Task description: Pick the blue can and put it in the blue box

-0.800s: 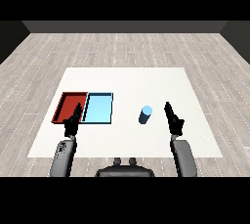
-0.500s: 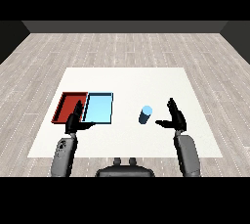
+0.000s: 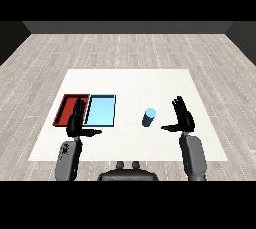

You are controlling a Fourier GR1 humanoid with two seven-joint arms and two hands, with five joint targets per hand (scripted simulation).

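Fingers spread on your right hand, just right of the can; it looks light, stiff, perhaps slippery, so wrap its middle.

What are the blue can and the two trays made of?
The blue can looks like smooth matte metal or plastic: even colour, no shine. The red tray and light blue tray look like flat matte plastic, though that is uncertain.
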